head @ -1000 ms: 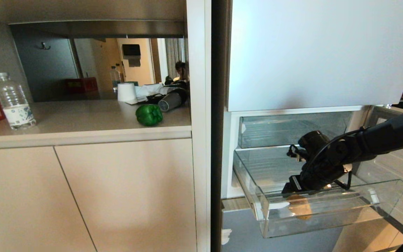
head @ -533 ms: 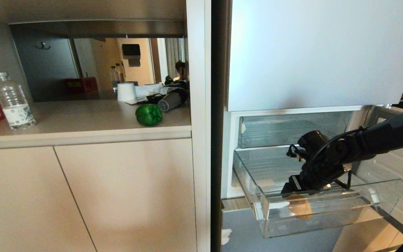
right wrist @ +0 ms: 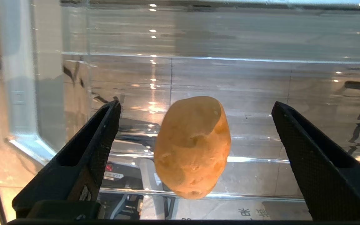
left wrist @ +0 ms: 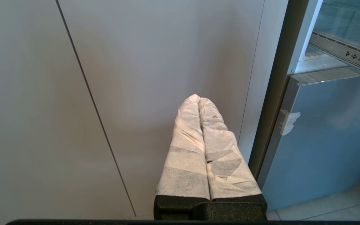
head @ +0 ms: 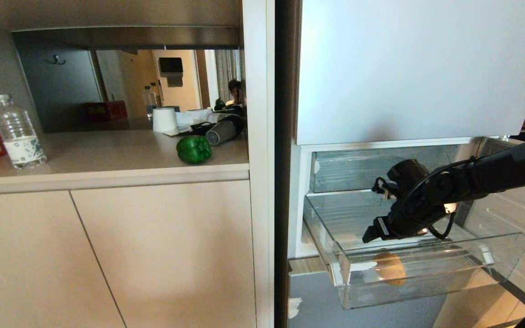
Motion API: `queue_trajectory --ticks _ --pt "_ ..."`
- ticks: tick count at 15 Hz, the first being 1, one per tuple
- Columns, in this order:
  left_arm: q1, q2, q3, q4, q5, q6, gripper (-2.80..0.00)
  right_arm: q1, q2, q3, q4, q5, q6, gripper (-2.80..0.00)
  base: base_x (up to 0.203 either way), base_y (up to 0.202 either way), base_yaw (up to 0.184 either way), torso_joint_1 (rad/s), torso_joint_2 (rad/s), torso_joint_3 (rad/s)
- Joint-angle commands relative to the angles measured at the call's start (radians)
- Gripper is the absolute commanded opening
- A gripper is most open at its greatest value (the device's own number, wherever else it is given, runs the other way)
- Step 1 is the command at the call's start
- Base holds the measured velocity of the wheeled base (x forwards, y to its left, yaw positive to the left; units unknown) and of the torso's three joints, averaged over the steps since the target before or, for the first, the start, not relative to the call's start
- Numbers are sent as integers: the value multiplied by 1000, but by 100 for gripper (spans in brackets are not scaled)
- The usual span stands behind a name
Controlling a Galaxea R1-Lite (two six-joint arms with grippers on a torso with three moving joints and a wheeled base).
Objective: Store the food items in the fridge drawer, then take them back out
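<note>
Right gripper (right wrist: 195, 106) hangs over the pulled-out fridge drawer (head: 508, 255) with its black fingers (right wrist: 89, 147) spread wide and gripping nothing. Between and below them, clear of both, the potato (right wrist: 192, 147) lies on the drawer's clear floor near its front wall. On the counter (head: 107, 159) beside the fridge, well apart, sits the bell pepper (head: 193, 149). Left gripper (left wrist: 198, 103) is parked before the cabinet door (left wrist: 136, 78), its wrapped fingers pressed together.

Home kitchen, fridge (head: 408, 68) with clear drawers, beige cabinets (head: 107, 255), countertop (head: 107, 155)
</note>
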Motion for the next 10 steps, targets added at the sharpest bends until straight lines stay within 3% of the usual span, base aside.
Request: queue_trajectory --ticks 1,10 --pt "0 -2 0 1 0 0 -280 0 -22 10 0 1 1 0 0 0 0 0 0 0" --pt "0 -2 0 1 0 0 -280 -6 -85 118 -13 -5 -11 0 0 0 0 0 0 0"
